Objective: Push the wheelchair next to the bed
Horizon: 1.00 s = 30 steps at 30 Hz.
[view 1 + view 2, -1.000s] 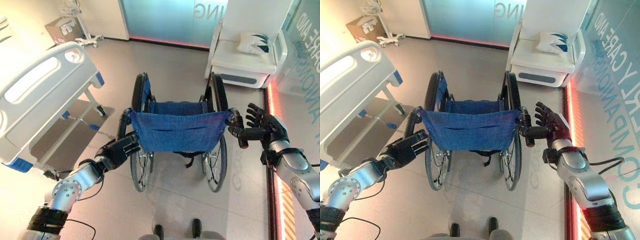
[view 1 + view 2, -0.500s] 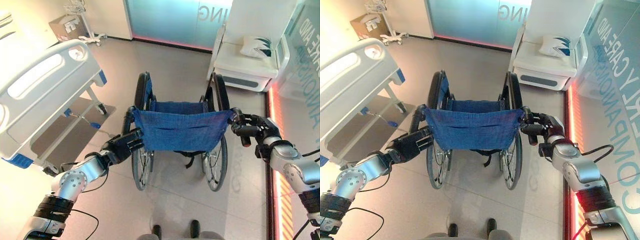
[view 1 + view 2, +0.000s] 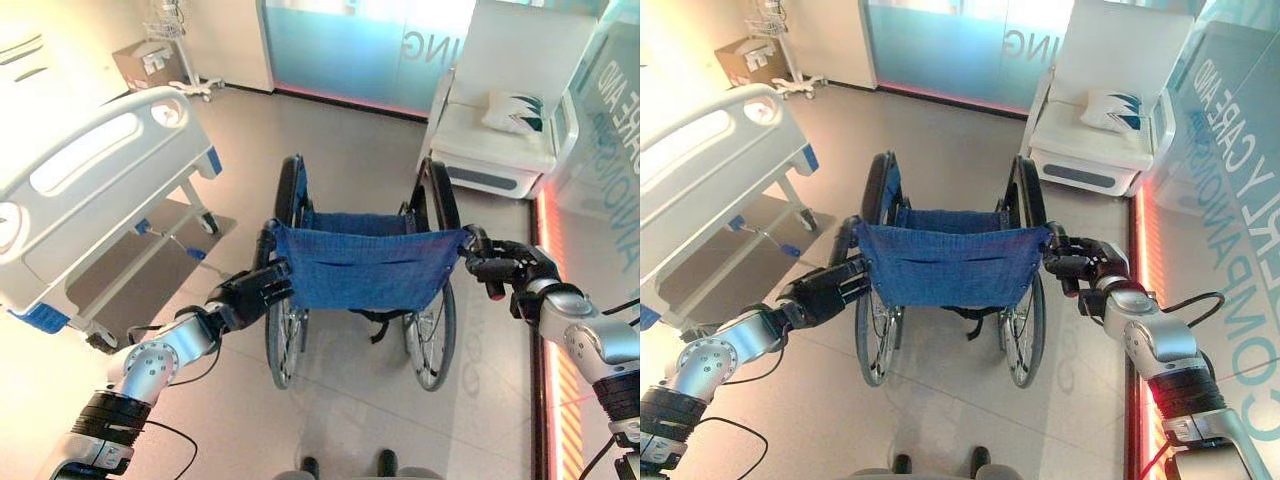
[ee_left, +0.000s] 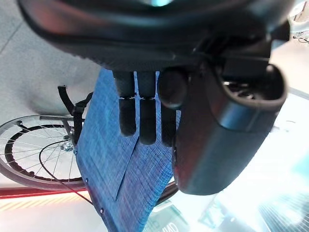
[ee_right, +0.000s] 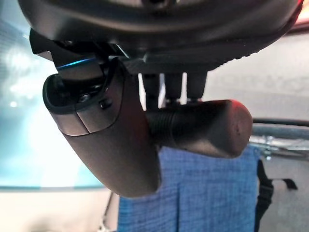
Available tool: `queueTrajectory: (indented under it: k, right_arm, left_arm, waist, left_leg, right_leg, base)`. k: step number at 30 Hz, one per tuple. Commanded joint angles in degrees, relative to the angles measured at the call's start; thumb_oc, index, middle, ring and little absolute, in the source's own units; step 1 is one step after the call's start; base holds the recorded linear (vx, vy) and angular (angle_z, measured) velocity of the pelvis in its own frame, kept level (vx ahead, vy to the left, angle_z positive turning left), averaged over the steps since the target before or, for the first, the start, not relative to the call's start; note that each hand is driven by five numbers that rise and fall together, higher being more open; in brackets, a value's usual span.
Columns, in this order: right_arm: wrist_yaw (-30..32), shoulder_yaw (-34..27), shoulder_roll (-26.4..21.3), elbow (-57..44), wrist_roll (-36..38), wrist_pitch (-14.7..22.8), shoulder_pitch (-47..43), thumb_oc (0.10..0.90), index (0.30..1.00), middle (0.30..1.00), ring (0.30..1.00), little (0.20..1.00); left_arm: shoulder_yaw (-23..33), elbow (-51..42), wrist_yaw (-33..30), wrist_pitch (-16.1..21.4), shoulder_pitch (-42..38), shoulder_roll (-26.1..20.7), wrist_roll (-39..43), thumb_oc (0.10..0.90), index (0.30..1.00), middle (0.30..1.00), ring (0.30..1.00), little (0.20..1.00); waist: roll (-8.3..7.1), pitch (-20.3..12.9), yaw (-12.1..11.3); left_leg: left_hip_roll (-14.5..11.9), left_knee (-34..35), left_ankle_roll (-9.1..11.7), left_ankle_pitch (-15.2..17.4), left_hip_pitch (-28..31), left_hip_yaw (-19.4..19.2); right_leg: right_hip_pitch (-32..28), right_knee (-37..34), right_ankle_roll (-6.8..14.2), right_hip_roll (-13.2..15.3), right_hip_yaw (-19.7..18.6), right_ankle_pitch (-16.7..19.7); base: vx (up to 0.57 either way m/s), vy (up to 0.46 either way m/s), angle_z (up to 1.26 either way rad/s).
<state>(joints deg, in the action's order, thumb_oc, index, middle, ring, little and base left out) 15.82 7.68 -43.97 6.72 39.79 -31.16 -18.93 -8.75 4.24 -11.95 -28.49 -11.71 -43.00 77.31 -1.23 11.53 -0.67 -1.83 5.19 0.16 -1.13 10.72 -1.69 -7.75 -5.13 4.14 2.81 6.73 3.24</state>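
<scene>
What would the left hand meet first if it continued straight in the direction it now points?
Probably the wheelchair itself: the left hand is at its left push handle and points toward the blue backrest. Depth is unclear, so contact cannot be confirmed.

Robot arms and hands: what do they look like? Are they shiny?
Yes. Both arms are shiny silver-grey metal with rounded joints and dark bands further up. The left hand and right hand are dark, almost black, with jointed fingers like a person's. In the wrist views, each thumb is thick and smooth.
</scene>
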Motion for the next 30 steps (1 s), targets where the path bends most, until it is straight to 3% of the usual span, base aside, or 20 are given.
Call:
queueTrajectory:
  k: [1, 12, 16, 17, 18, 19, 21, 23, 24, 26, 28, 30]
  right_arm:
    - [-0.19, 4.44, -1.77, 1.94, -3.69, 1.73, -0.17, 0.4, 0.3, 0.3, 0.3, 0.3]
    - [-5.83, 3.26, -3.24, -3.02, -6.47, 2.46, 1.82, 0.4, 0.3, 0.3, 0.3, 0.3]
    - [-9.98, 3.37, -4.06, -4.9, -7.44, 2.77, 1.86, 0.4, 0.3, 0.3, 0.3, 0.3]
    - [-11.16, 3.82, -4.01, -5.7, -7.89, 2.78, 1.45, 0.4, 0.3, 0.3, 0.3, 0.3]
    - [-11.64, 3.9, -3.87, -6.56, -7.97, 2.7, 1.29, 0.4, 0.3, 0.3, 0.3, 0.3]
    - [-11.94, 3.86, -3.84, -6.86, -8.1, 2.66, 1.28, 0.4, 0.3, 0.3, 0.3, 0.3]
    - [-13.03, 3.49, -3.88, -8.52, -8.35, 2.89, 1.82, 0.4, 0.3, 0.3, 0.3, 0.3]
    - [-14.27, 3.57, -4.34, -9.93, -9.06, 3.16, 1.89, 0.4, 0.3, 0.3, 0.3, 0.3]
    - [-14.3, 3.65, -4.39, -10.01, -9.05, 3.21, 1.84, 0.4, 0.3, 0.3, 0.3, 0.3]
    - [-14.95, 5.42, -5.05, -9.26, -8.65, 3.94, -0.65, 0.4, 0.3, 0.3, 0.3, 0.3]
    - [-16.01, 6.33, -5.27, -7.52, -8.47, 4.93, -2.14, 0.4, 0.3, 0.3, 0.3, 0.3]
    - [-17.65, 5.9, -6.47, -7.17, -7.84, 5.54, -1.89, 0.4, 0.3, 0.3, 0.3, 0.3]
  left_arm:
    - [-0.88, -3.37, 2.75, 4.13, -7.06, 1.02, 0.87, 0.4, 0.3, 0.3, 0.3, 0.3]
    - [0.88, -6.37, 2.04, 3.22, -4.87, 0.33, 1.86, 0.4, 0.3, 0.3, 0.3, 0.3]
    - [2.81, -6.78, 1.31, 3.13, -3.57, -0.26, 2.91, 0.4, 0.3, 0.3, 0.3, 0.3]
    - [3.71, -6.7, 1.65, 3.17, -3.13, -0.3, 2.65, 0.4, 0.3, 0.3, 0.3, 0.3]
    - [4.67, -6.83, 1.93, 2.83, -2.69, -0.21, 2.66, 0.4, 0.3, 0.3, 0.3, 0.3]
    - [5.02, -6.92, 1.92, 2.68, -2.54, -0.21, 2.78, 0.4, 0.3, 0.3, 0.3, 0.3]
    - [7.65, -8.32, 1.76, 1.32, -0.83, -0.32, 3.82, 0.4, 0.3, 0.3, 0.3, 0.3]
    - [9.6, -9.32, 1.36, 1.35, 1.13, -0.75, 4.75, 0.4, 0.3, 0.3, 0.3, 0.3]
    - [9.77, -9.43, 1.34, 1.39, 1.34, -0.79, 4.81, 0.4, 0.3, 0.3, 0.3, 0.3]
    - [9.99, -8.06, 2.08, 2.73, 1.37, -1.56, 5.26, 0.4, 0.3, 0.3, 0.3, 0.3]
    - [10.13, -6.25, 3.6, 3.63, 1.25, -2.28, 5.16, 0.4, 0.3, 0.3, 0.3, 0.3]
    - [11.21, -5.94, 4.01, 3.94, 1.99, -3.22, 5.81, 0.4, 0.3, 0.3, 0.3, 0.3]
  waist:
    - [0.94, -4.42, 0.04]
    - [0.81, -3.84, 0.19]
    - [-0.53, -3.04, -0.17]
    - [-1.63, -1.99, -0.78]
    - [-2.31, -0.91, -1.39]
    - [-2.36, -0.6, -1.49]
    - [-2.6, 1.33, -2.27]
    - [-1.86, 2.12, -3.23]
    - [-1.84, 2.24, -3.34]
    - [0.0, 2.5, -4.58]
    - [0.69, 2.64, -5.54]
    - [0.89, 2.58, -6.55]
  left_leg:
    - [-0.22, -0.19, 0.77, -0.95, -3.2, 0.78]
    - [-1.58, -1.39, 1.33, -1.33, -1.65, 0.92]
    - [-3.54, -11.67, 2.16, 1.13, -4.3, 1.03]
    - [-3.93, -19.04, 2.09, 2.05, -6.68, 1.18]
    - [-4.07, -25.99, 2.11, 0.84, -10.09, 1.94]
    - [-4.2, -28.07, 2.14, 0.41, -11.46, 2.32]
    - [-3.46, -34.49, 1.71, -3.54, -17.77, 3.42]
    - [-0.08, -29.33, 1.3, -5.33, -19.57, 4.64]
    - [0.13, -28.75, 1.31, -5.59, -19.51, 4.57]
    - [1.03, -17.9, 3.3, -12.14, -22.06, 5.94]
    - [1.22, -9.97, 4.12, -15.36, -22.8, 7.47]
    - [1.68, -2.8, 4.76, -16.6, -24.15, 8.4]
  right_leg:
    - [-0.86, 0.13, 1.43, 1.21, 1.05, -1.22]
    - [-1.27, 2.29, 0.33, -0.98, 0.19, -2.77]
    - [0.03, 7.08, -1.26, -1.89, -0.04, -4.63]
    - [0.51, 9.14, -1.95, -1.75, 0.15, -4.81]
    - [0.79, 10.63, -2.49, -1.94, 0.27, -4.88]
    - [0.97, 11.12, -2.67, -2.15, 0.34, -4.93]
    - [1.07, 13.7, -3.73, -3.56, -0.6, -5.47]
    - [0.51, 14.86, -3.47, -5.24, -2.52, -6.64]
    - [0.38, 14.97, -3.43, -5.32, -2.69, -6.82]
    - [-0.71, 15.12, -3.89, -8.5, -4.17, -7.91]
    - [-2.44, 14.57, -4.2, -9.8, -5.74, -8.76]
    - [-4.79, 14.11, -4.17, -10.47, -7.09, -9.87]
  base:
    - [0.0, 0.0, 0.0]
    - [0.03, -0.105, 0.01]
    - [0.04, -0.234, 0.0]
    - [0.03, -0.264, -0.05]
    - [0.02, -0.249, -0.12]
    - [0.01, -0.188, -0.21]
    - [0.08, -0.119, -0.24]
    - [0.15, 0.004, -0.14]
    - [0.21, 0.04, -0.22]
    - [0.3, 0.058, -0.32]
    - [0.33, 0.068, -0.29]
    - [0.43, 0.119, -0.43]
